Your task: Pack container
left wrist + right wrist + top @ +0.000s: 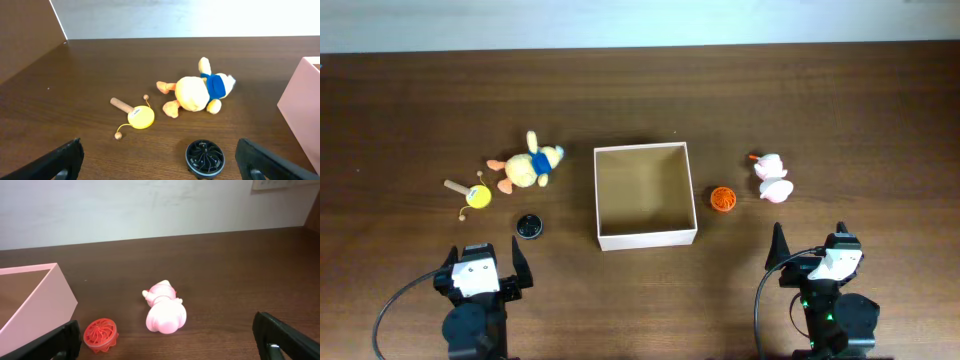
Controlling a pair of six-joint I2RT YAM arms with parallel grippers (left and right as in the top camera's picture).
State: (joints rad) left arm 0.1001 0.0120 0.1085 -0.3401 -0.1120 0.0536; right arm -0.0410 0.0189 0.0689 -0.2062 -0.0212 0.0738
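Observation:
The container [647, 239], a square shallow box with white walls and a tan inside, stands empty at the table's middle. Its wall shows at the right edge of the left wrist view [300, 105] and at the left of the right wrist view [45, 300]. My left gripper [486, 256] [160, 160] is open near the front edge, left of the box, holding nothing. A black ribbed disc [528, 227] [205, 157] lies just ahead of it. My right gripper [810, 245] [167, 340] is open to the right of the box, also holding nothing.
Left of the box lie a yellow plush duck in a blue shirt [530, 165] [197, 92] and a small yellow rattle drum with a wooden handle [475, 193] [137, 116]. Right of it lie an orange ribbed disc [722, 199] [101, 335] and a pink-and-white toy [772, 178] [165, 311].

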